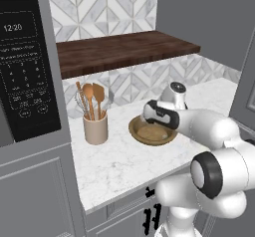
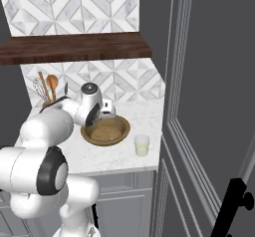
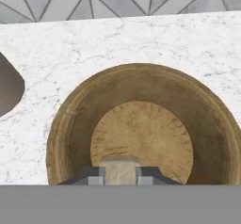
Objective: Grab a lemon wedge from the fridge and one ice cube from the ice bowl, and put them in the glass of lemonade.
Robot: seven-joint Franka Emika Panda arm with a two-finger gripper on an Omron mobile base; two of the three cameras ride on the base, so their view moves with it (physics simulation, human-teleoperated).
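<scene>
The tan wooden ice bowl sits on the marble counter, right below my hand. My gripper is shut on a pale ice cube just above the bowl's floor, with a dark fingertip on each side. From the base views, my hand hangs over the bowl. The glass of lemonade stands to the bowl's right, near the counter's front edge. The fridge's dark grey door is right beside it. The lemon wedge is out of view.
A beige crock of wooden utensils stands left of the bowl. A dark wood shelf runs above the counter. A black microwave panel fills the left side. Bare marble lies in front of the bowl.
</scene>
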